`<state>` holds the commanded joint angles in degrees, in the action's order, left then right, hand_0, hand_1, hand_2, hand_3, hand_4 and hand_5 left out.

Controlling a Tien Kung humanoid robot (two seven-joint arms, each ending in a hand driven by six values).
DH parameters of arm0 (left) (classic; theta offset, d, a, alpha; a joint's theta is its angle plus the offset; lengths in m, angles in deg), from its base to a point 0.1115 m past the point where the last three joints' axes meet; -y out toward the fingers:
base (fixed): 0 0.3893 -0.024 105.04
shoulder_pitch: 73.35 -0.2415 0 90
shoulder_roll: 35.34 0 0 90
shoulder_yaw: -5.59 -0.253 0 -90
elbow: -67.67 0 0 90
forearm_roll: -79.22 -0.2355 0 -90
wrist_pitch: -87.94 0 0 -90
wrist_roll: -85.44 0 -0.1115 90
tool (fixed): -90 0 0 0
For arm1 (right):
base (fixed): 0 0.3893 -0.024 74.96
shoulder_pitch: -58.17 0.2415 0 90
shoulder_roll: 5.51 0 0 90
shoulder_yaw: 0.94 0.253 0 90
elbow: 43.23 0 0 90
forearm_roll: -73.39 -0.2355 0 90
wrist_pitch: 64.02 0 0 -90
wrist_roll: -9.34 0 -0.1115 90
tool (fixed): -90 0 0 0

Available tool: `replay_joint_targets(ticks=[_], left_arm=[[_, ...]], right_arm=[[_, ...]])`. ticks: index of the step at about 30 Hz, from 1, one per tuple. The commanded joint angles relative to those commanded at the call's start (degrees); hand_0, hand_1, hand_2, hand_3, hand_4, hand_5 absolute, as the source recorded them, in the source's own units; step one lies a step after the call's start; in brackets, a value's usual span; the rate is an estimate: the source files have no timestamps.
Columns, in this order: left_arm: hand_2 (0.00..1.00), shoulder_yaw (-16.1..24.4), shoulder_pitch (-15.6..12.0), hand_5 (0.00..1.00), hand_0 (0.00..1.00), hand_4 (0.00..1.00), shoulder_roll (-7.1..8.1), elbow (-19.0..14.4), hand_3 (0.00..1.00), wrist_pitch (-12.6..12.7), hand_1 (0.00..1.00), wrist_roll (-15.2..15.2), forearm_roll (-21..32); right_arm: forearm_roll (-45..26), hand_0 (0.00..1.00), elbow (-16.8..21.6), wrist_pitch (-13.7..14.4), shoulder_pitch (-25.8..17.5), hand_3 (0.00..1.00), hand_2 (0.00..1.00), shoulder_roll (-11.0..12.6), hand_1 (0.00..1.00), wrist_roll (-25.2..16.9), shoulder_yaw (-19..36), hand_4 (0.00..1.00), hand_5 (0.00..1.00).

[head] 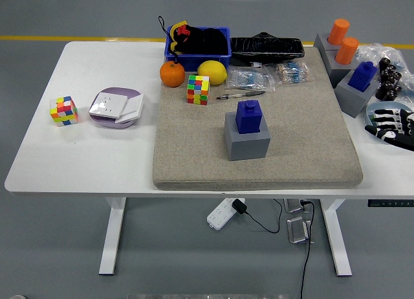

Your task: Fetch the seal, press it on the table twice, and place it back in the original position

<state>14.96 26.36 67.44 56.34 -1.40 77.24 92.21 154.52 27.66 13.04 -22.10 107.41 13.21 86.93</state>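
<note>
Right hand at 3 o'clock, fingers relaxed, empty; should approach blue block seal from above, grip squarely.

Looks like robot test lab: white desk on gray floor, yellow floor line, power strip underneath.

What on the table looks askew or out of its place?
Little stands out. The pen lies slanted on the mat behind the blue seal, which sits upright in its grey base. The right hand is at the table's right edge.
</note>
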Motion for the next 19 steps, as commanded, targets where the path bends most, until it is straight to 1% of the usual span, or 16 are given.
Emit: replay_joint_targets(ticks=[4,11,19], left_arm=[[0.774,-0.8,0.1,0.433,0.812,0.689,0.06,0.0,0.814,0.0,0.804,-0.1,0.6],[0.774,-1.3,0.3,0.435,0.811,0.69,0.39,-0.1,0.814,0.1,0.805,-0.2,0.5],[0.775,-1.8,0.2,0.433,0.811,0.689,0.21,-0.1,0.814,0.0,0.805,-0.3,0.6]], right_arm=[[-0.1,0.825,0.0,0.1,0.0,0.756,0.743,0.3,0.731,0.0,-0.3,0.95,0.451],[0.2,0.822,0.1,0.1,-0.1,0.754,0.743,0.0,0.728,0.0,0.3,0.935,0.436],[0.4,0.821,0.1,0.1,-0.3,0.751,0.741,0.1,0.727,0.0,0.3,0.925,0.433]])
